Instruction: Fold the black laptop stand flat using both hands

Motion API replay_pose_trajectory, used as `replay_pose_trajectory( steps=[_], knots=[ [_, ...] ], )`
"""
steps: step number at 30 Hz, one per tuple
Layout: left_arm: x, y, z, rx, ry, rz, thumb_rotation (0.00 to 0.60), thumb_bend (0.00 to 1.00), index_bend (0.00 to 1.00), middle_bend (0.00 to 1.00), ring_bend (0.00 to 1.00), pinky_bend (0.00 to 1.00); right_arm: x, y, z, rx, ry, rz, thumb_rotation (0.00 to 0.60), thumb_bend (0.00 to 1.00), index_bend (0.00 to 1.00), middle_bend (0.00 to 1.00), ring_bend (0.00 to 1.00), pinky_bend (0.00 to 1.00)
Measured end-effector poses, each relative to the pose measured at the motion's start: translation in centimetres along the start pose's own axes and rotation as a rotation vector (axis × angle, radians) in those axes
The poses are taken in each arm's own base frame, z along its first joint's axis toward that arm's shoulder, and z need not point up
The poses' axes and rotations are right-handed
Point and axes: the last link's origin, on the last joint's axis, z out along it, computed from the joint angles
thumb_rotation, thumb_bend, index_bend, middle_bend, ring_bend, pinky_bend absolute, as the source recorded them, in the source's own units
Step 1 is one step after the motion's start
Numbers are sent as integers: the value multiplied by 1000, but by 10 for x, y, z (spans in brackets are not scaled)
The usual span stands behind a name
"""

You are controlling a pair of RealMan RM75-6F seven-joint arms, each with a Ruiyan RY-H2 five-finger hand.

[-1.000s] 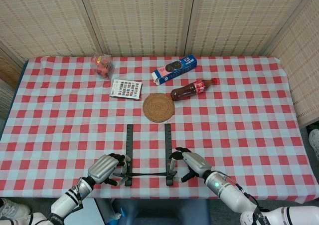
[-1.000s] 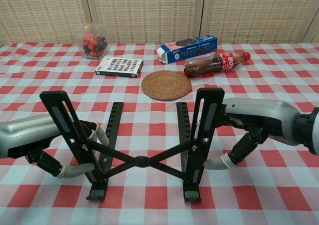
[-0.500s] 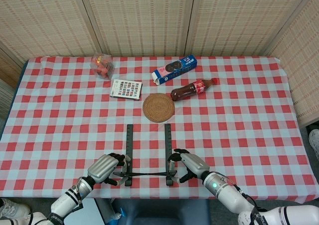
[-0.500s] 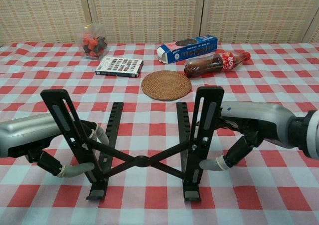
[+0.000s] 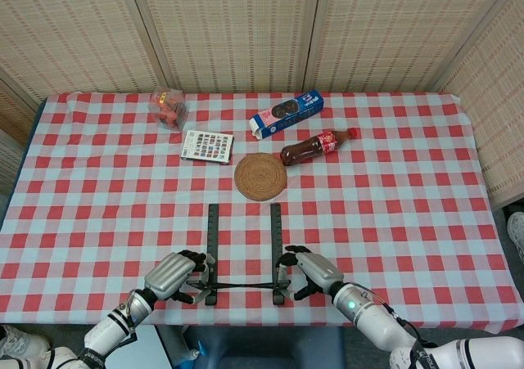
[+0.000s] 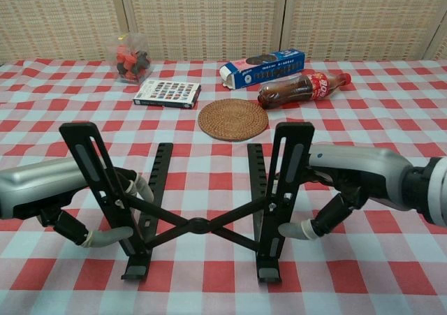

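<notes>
The black laptop stand (image 6: 202, 203) (image 5: 243, 254) stands opened near the table's front edge, its two arms raised and its crossed struts meeting low in the middle. My left hand (image 6: 59, 196) (image 5: 173, 275) grips the stand's left raised arm, fingers curled round its lower part. My right hand (image 6: 346, 182) (image 5: 311, 271) is closing on the right raised arm from the outer side, thumb against its lower part.
Behind the stand lie a round woven coaster (image 6: 232, 119), a cola bottle (image 6: 304, 89) on its side, a blue biscuit box (image 6: 262, 68), a flat card box (image 6: 167, 93) and a clear tub of red pieces (image 6: 130, 57). The checked tablecloth (image 5: 409, 205) covers the table.
My right hand has shifted slightly left, closing in on the right arm of the stand. The left hand and the stand's shape are almost unchanged.
</notes>
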Motion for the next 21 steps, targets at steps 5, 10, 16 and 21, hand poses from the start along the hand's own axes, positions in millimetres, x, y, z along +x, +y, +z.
replay_pose_trajectory(
  steps=[5,10,16,21],
  knots=[
    [0,0,0,-1,-1,6,408,358,506,260,284,257,1,-1,1,5,6,1,600,325,554,268,52,0],
    [2,0,-3,-4,9,18,362,358,309,249,268,246,3,-4,2,26,26,-7,600,184,439,217,52,0],
    [6,0,-7,-5,26,27,356,357,109,191,249,233,8,-11,6,62,64,3,600,53,225,176,53,0],
    [13,1,-13,2,33,49,353,357,52,162,217,225,12,-18,9,88,103,13,600,27,131,158,52,0]
  ],
)
